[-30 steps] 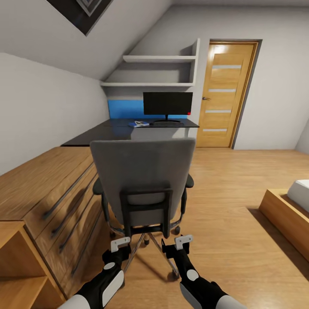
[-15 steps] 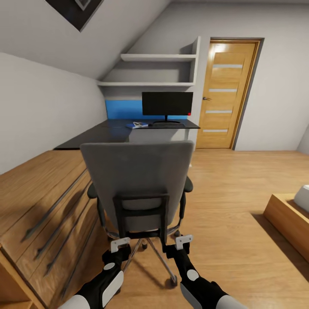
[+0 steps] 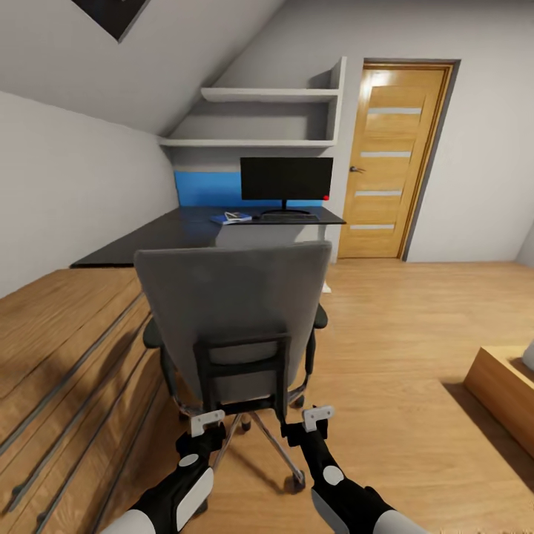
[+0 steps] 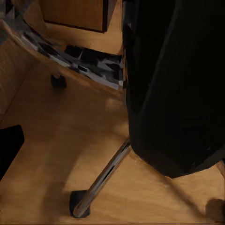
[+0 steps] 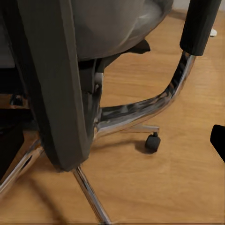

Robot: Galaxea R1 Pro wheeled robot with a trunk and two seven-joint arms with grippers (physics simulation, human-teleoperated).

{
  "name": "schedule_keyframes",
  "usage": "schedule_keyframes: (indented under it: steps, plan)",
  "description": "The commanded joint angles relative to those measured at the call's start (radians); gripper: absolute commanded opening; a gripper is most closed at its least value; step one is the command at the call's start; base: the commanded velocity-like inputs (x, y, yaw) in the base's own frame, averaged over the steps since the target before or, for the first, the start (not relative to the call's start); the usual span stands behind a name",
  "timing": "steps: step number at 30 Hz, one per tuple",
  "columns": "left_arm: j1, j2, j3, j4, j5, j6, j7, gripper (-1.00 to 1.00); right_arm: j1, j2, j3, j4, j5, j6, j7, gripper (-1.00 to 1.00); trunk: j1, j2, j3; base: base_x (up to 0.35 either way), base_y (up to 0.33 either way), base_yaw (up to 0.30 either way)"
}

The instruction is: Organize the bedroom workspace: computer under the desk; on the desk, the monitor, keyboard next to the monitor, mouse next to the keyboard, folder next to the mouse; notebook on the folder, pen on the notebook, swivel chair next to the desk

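The grey swivel chair (image 3: 233, 311) stands right in front of me with its backrest toward me, hiding the seat and any folder on it. Beyond it is the dark desk (image 3: 170, 230) with the black monitor (image 3: 286, 179), a keyboard (image 3: 285, 217) at the monitor's foot, and a blue-and-white booklet (image 3: 231, 217) left of that. My left gripper (image 3: 206, 437) and right gripper (image 3: 304, 434) hang low, just behind the chair's base, both open and empty. The wrist views show a chrome chair leg (image 4: 101, 180) and a caster (image 5: 152, 142) close up.
A long wooden dresser (image 3: 67, 356) runs along the left, close to the chair. A wooden door (image 3: 393, 159) is at the back right, wall shelves (image 3: 267, 95) hang above the desk, and a bed frame (image 3: 504, 393) sits at the right edge. Open floor lies to the right.
The camera has rolled forward: the dresser slides past on the left and the desk looms nearer. The chair stays just ahead of my grippers, shifted slightly left.
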Motion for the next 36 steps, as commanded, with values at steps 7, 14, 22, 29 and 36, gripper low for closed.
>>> schedule_keyframes:
  steps: [7,14,22,29,36]
  plan:
    - [-0.001,0.001,-0.006,0.003,0.012,-0.007,0.006,1.00,-0.001,-0.006,0.002,0.001,-0.010,-0.006,-0.010,1.00,-0.001,-0.001,-0.001,-0.115,0.082,0.000]
    - [-0.001,0.004,-0.005,0.004,0.014,-0.007,0.006,1.00,-0.001,-0.023,-0.046,-0.001,-0.013,0.000,-0.012,1.00,-0.001,-0.001,-0.001,-0.272,0.011,0.000]
    - [-0.001,0.034,-0.002,0.004,0.018,-0.007,0.004,1.00,-0.002,-0.060,-0.176,-0.001,-0.012,0.005,-0.008,1.00,-0.001,-0.001,-0.001,-0.103,0.012,0.000]
    - [-0.001,0.044,0.009,0.006,0.021,-0.018,0.009,1.00,-0.001,-0.066,-0.190,-0.001,-0.012,0.006,-0.010,1.00,-0.001,-0.001,-0.001,-0.009,0.001,0.000]
    - [-0.001,0.074,0.154,0.008,0.092,-0.083,0.006,1.00,-0.001,-0.069,-0.199,-0.001,-0.013,0.005,-0.012,1.00,-0.001,-0.001,-0.001,-0.001,0.000,0.000]
